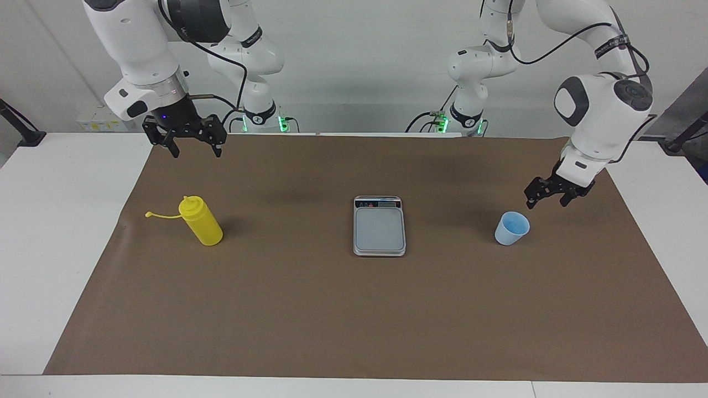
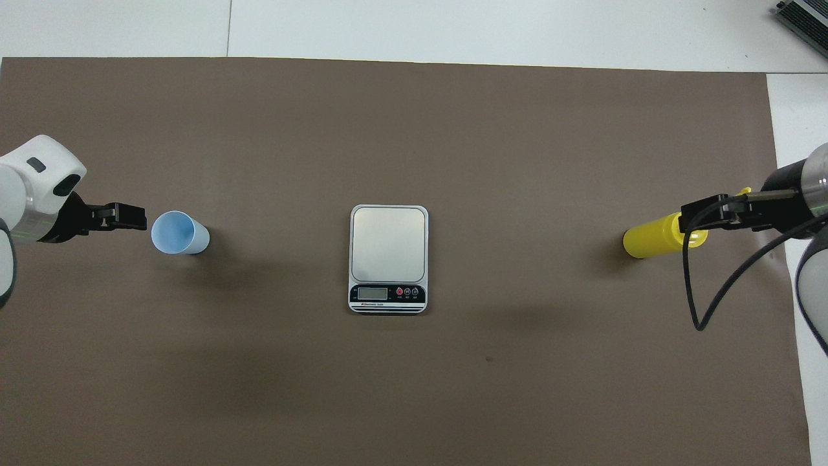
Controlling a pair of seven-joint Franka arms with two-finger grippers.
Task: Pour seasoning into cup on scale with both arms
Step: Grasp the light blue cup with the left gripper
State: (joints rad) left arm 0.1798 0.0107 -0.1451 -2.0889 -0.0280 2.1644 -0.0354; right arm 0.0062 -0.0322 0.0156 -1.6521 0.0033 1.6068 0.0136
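Facing view: scale (image 1: 379, 226) sits mid-mat, plate bare, display strip toward the robots. Cup (image 1: 511, 228) stands upright toward the left arm's end, well apart from the scale. Bottle (image 1: 201, 221) stands toward the right arm's end, cap strap trailing away from the scale. Left gripper (image 1: 546, 194) is still well above the table, just beside the cup on the robots' side and not touching it; fingers spread wide, holding nothing. Right gripper (image 1: 185, 143) hangs up high over the mat edge nearest the robots, fingers wide, empty, clear of the bottle. Overhead view: left gripper (image 2: 123, 217) comes in from the table end with its tips higher than the cup (image 2: 179, 233) rim, a small gap showing between them. Right gripper (image 2: 708, 212) overlaps the bottle (image 2: 653, 237) top here, but that's only height, no contact. Scale (image 2: 388, 257) is unloaded. Judgement: step in hand is the first one, the reach for the cup; nothing is grasped yet. Next move calls for the left gripper to straddle the cup wall, close gently since thin plastic will flex, then lift and set it centred on the plate. The right arm needs to drop to the bottle body and grip below the nozzle.
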